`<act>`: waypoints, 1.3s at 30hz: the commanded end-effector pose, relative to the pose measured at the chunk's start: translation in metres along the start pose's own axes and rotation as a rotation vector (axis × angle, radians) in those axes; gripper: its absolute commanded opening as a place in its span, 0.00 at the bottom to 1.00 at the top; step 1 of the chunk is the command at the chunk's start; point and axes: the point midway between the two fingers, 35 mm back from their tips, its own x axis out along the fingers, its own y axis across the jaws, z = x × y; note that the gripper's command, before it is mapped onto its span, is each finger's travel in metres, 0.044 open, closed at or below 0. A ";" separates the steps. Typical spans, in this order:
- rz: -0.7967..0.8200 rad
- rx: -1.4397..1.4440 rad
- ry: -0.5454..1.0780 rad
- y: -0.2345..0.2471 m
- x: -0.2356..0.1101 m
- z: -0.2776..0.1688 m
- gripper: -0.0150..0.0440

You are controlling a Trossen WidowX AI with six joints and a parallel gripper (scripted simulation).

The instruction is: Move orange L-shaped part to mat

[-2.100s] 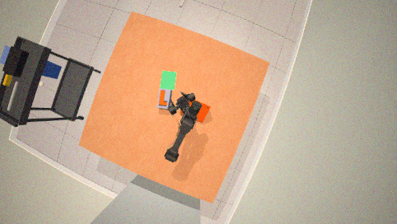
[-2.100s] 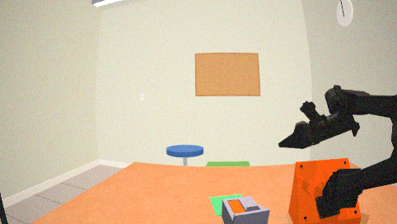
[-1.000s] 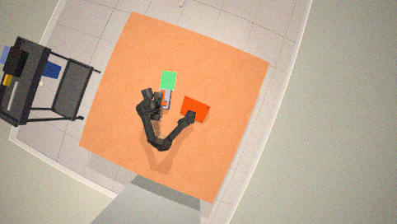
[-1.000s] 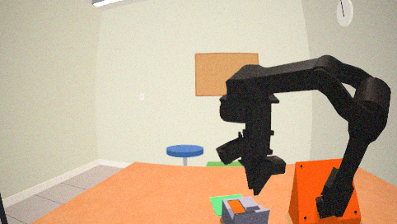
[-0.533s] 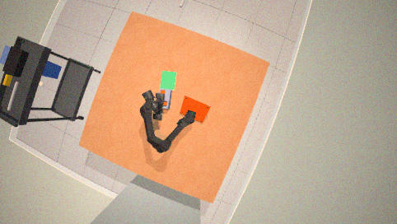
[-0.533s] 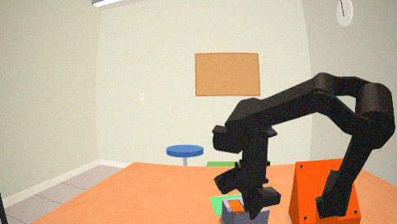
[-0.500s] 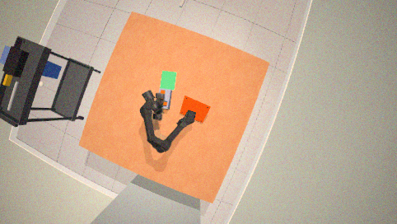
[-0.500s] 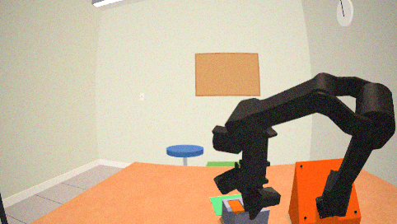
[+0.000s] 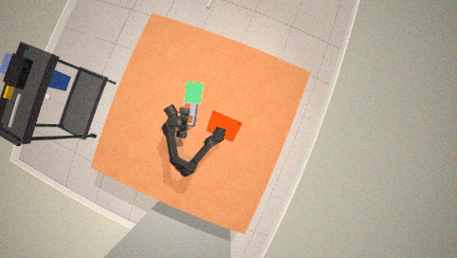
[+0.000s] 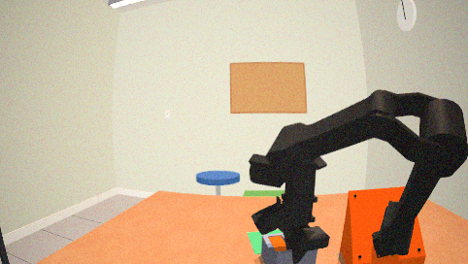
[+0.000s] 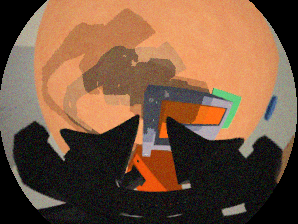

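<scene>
The grey tray (image 9: 191, 111) (image 10: 270, 253) (image 11: 154, 100) stands on the orange table cover, with the orange L-shaped part (image 9: 191, 119) (image 10: 277, 240) (image 11: 193, 113) in its pocket. The green mat (image 9: 193, 92) (image 10: 256, 241) (image 11: 233, 102) lies just beyond the tray. My gripper (image 9: 185, 122) (image 10: 297, 243) (image 11: 153, 119) points down at one end of the tray. Its fingers stand partly apart, with the part showing in the gap between them and nothing pinched. In the exterior view the fingers hide much of the tray. I cannot tell whether the fingertips touch the part.
The arm's orange base block (image 9: 225, 125) (image 10: 369, 219) stands right of the tray. A dark cart (image 9: 43, 95) stands off the table at the left. A blue stool (image 10: 217, 178) is behind the table.
</scene>
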 end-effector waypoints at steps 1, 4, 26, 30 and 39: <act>0.007 0.011 0.001 0.001 0.009 -0.002 0.56; 0.007 0.011 0.001 0.001 0.014 -0.002 0.56; 0.009 0.010 0.001 0.002 0.029 -0.002 0.56; 0.009 0.010 0.001 0.002 0.029 -0.002 0.56; 0.009 0.003 -0.003 0.002 0.028 0.000 0.56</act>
